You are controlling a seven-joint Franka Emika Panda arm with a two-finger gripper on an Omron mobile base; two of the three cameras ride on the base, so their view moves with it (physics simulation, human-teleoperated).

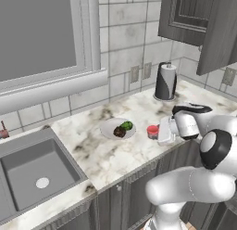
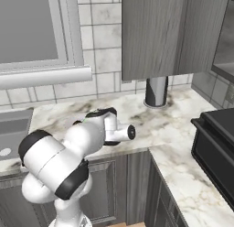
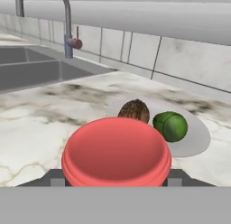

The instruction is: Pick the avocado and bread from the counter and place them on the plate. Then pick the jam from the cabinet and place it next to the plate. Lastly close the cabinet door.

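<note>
The gripper (image 1: 159,134) is clamped tight on the jam (image 1: 152,131), low over the counter (image 1: 97,155) beside the plate (image 1: 110,127), avocado (image 1: 127,126) and bread (image 1: 120,131) already aboard.

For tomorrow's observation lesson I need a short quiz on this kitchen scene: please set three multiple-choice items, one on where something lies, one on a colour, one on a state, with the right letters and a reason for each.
1. Where do the avocado and the bread lie?
A. in the sink
B. on the plate
C. on the cabinet shelf

2. What colour is the lid of the jam?
A. red
B. blue
C. yellow

3. How does the cabinet door stand?
A. shut
B. taken off
C. open

Answers:
1 B, the hand view shows both resting on the white plate on the counter.
2 A, the lid is red in the hand view and in the left base view.
3 C, the left base view shows the door swung out from the cabinet.
</note>
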